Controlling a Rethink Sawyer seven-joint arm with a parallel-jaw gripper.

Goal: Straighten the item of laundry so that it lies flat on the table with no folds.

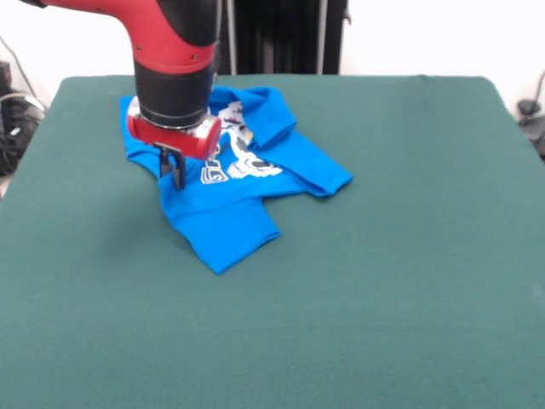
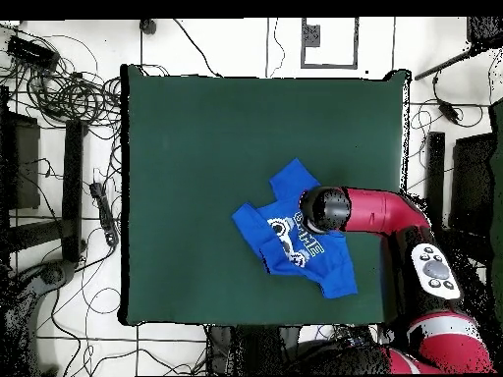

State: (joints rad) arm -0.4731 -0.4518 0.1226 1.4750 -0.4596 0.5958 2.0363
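On the bench (image 1: 409,281) the T-shirt (image 1: 234,217) lies crumpled directly beneath and out beside the hand (image 1: 173,170), a sleeve doubled over its print; its long axis seems to run diagonally from the hand toward the bare felt. The hand's short prongs sit close together at the cloth, but whether they pinch it I cannot tell. Gripping two layers there would likely drag the fold along rather than open it.

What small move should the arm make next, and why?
Probably make sure the end effector is shut on the blue T-shirt and pull the cloth there outward. It is right over the shirt's edge, and the shirt lies crumpled with folded parts on the green table, so an edge must be pulled outward.
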